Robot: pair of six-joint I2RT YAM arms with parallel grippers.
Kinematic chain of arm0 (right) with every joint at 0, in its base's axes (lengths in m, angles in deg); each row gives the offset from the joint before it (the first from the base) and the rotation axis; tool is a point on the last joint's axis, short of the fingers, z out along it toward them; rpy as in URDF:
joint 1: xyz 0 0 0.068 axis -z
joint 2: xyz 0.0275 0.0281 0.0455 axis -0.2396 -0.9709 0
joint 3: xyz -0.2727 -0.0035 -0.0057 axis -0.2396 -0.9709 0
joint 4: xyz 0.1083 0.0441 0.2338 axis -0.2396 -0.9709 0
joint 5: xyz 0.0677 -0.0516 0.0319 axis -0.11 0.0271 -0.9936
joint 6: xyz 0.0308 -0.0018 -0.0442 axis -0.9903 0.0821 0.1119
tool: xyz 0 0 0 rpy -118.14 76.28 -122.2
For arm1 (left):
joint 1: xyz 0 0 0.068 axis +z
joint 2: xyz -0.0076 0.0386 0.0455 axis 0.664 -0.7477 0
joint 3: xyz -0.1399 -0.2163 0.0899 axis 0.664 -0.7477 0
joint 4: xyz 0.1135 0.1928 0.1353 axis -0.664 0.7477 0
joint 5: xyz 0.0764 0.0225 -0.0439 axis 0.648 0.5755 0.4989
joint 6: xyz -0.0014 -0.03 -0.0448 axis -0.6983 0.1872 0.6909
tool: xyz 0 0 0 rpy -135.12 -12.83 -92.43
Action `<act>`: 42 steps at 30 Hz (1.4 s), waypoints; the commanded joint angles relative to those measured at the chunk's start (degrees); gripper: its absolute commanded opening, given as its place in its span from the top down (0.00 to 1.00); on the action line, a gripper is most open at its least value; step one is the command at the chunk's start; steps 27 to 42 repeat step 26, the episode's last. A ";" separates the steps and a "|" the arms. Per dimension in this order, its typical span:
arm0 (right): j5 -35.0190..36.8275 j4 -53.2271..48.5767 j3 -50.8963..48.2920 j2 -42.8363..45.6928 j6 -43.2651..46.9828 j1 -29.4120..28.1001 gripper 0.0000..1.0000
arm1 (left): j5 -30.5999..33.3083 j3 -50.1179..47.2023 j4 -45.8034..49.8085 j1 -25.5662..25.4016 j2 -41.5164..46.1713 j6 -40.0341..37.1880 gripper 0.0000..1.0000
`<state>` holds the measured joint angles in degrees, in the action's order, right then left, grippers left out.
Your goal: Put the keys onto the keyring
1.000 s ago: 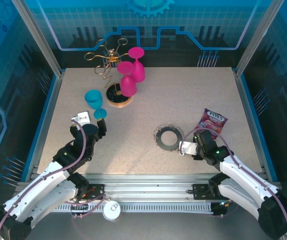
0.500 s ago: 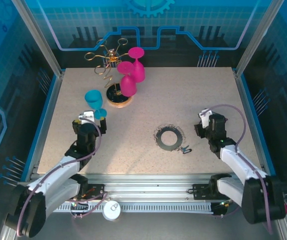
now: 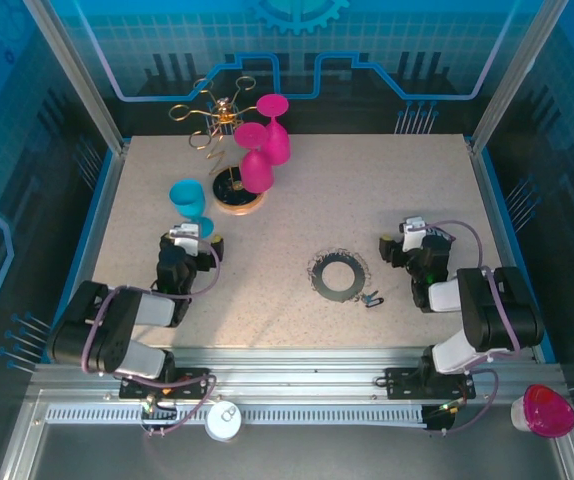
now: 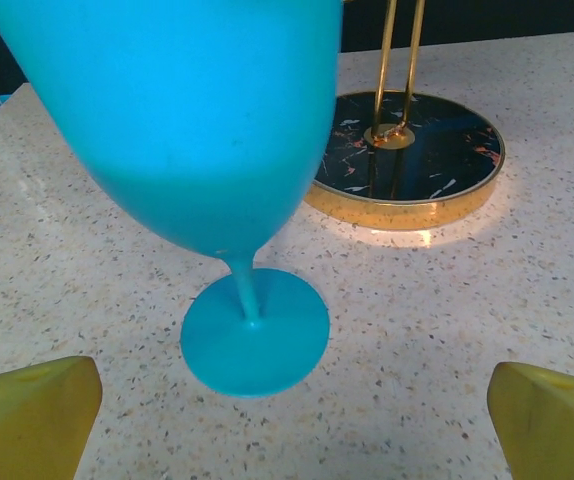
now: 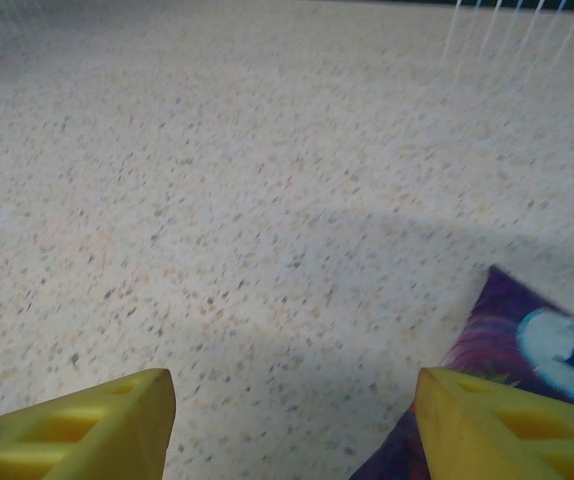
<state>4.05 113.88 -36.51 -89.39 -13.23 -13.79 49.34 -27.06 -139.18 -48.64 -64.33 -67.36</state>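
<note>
Keyring (image 3: 338, 276) flat on the table (image 3: 307, 190), a little off centre toward 4 o'clock in the top view. Keys (image 3: 371, 298) loose at the ring's 4 o'clock, just beside its fringe, not threaded on. Right gripper (image 3: 404, 245) at the ring's 2 o'clock, left gripper (image 3: 202, 246) well off at 9 o'clock, by the teal goblet (image 3: 188, 195). Gold wire rack (image 3: 229, 150) with pink goblets (image 3: 264, 150) at 11 o'clock.

From the left wrist: yellow fingertips (image 4: 29, 410) spread wide, gripping nothing; goblet foot (image 4: 255, 332) ahead at 12 o'clock, rack base (image 4: 407, 150) at 1 o'clock.

From the right wrist: fingertips (image 5: 87, 420) parted wide, empty; purple pouch (image 5: 527, 380) at 4 o'clock, beside the right-hand finger.
</note>
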 commanded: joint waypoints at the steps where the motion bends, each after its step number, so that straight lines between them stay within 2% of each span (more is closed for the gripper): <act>1: -3.77 5.95 2.30 -0.22 -0.53 0.62 0.34 | -6.24 1.77 -10.80 2.27 -6.20 0.40 0.01; 3: -3.59 2.30 3.77 0.19 -0.34 0.71 0.34 | -4.15 3.83 -5.20 2.61 -5.00 1.89 0.01; 5: -2.79 1.20 4.42 0.08 -1.13 0.91 0.32 | -2.76 5.26 -3.61 2.96 -5.50 2.60 0.01; 8: -2.41 1.07 4.65 -0.02 -1.15 0.82 0.28 | 6.27 7.43 -0.03 2.90 -5.59 5.40 0.01; 11: -2.29 1.03 4.68 -0.08 -1.13 0.79 0.24 | 4.39 8.92 3.48 3.04 -5.33 5.36 0.01; 17: -1.06 -0.21 5.24 -0.08 -0.86 0.28 0.19 | 3.97 9.22 3.99 3.33 -5.37 5.57 0.01; 20: -0.44 -0.68 5.49 -0.06 -0.74 -0.05 0.16 | -1.81 10.48 7.37 6.08 -4.98 7.22 0.01; 24: -0.02 -0.96 5.74 -0.08 -0.65 -0.17 0.12 | -1.92 10.25 6.91 6.06 -4.90 7.13 0.01; 25: 0.00 -0.96 5.71 -0.08 -0.59 -0.18 0.10 | -2.30 10.04 6.35 5.98 -5.03 6.78 0.01; 26: 0.07 -0.96 5.73 -0.04 -0.59 -0.17 0.00 | -4.04 10.38 6.79 5.63 -4.99 5.70 0.01; 42: 0.07 -0.96 5.73 -0.04 -0.59 -0.17 0.00 | -4.04 10.38 6.79 5.63 -4.99 5.70 0.01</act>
